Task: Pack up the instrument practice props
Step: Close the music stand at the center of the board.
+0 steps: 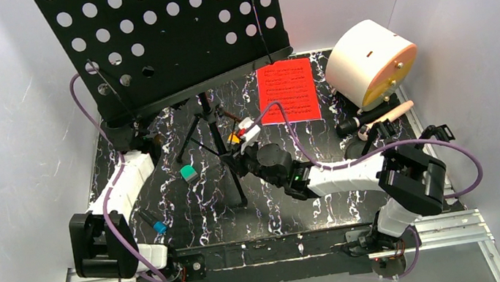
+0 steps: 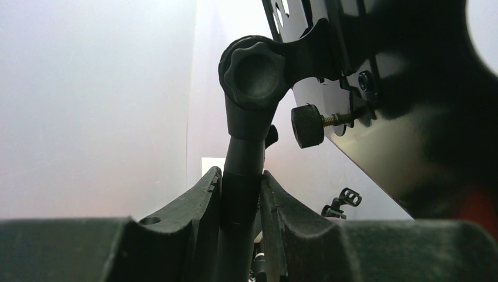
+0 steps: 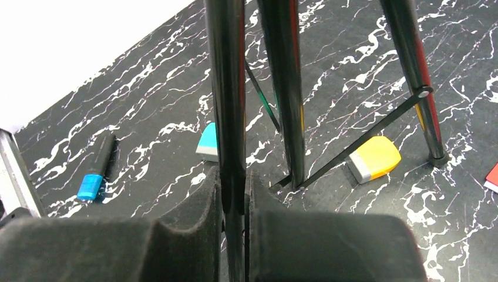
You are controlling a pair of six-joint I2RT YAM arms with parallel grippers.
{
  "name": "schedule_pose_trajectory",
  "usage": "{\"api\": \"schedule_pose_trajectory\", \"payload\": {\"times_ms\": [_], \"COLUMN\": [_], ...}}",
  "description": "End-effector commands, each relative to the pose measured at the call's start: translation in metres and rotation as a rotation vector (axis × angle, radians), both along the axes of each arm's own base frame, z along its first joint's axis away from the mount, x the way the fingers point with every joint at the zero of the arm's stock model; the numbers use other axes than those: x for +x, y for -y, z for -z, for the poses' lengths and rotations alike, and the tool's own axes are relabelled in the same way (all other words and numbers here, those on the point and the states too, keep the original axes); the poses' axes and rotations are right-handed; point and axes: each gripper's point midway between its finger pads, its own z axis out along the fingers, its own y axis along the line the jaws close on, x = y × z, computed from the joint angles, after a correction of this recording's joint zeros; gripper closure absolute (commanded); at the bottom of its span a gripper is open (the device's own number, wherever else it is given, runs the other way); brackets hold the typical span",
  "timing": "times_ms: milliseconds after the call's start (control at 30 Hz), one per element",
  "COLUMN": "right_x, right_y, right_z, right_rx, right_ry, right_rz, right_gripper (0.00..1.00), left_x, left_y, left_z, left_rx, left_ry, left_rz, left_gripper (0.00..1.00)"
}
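On the marbled table (image 1: 192, 219) stands a perforated black rack (image 1: 221, 64), legs (image 1: 189, 136) seemingly splayed.

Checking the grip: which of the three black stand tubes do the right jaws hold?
The leftmost tube in the right wrist view, between the jaws; the middle tube and right tube stand free.

glossy black metal music rack (image 3: 288, 88)

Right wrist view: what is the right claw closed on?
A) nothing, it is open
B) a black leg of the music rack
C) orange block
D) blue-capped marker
B: the right claw pinches the music rack leg between its pads, while the marker and the orange block lie loose on the table.
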Motion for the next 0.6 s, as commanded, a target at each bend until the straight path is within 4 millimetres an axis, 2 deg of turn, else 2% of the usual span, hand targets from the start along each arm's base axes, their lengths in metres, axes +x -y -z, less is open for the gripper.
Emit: {"api": "schedule_pose_trajectory", "payload": {"times_ms": [0,300,567], "right_x": [0.01,0.02,0.029], "right_y": [-0.009,-0.006,-0.001], "right_z": [-0.028,-0.078,-0.104], "right_rx": [0.065,0.127,0.142], "right_ry": [0.037,0.19,0.299], "right_rz": [0.02,0.053,0.097], "right_gripper": [0.99,0.99,0.99], "left_x": [0.003,-0.006,-0.013], "left_y": [0.006,0.016,0.023], "left_z": [0.03,0.004,-0.013], "left_rx": [0.075,0.052,0.029], "left_ry": [-0.093,-0.055,-0.032], "left_rz": [0.039,0.053,0.068], "left_gripper": [1.0,1.0,1.0]}}
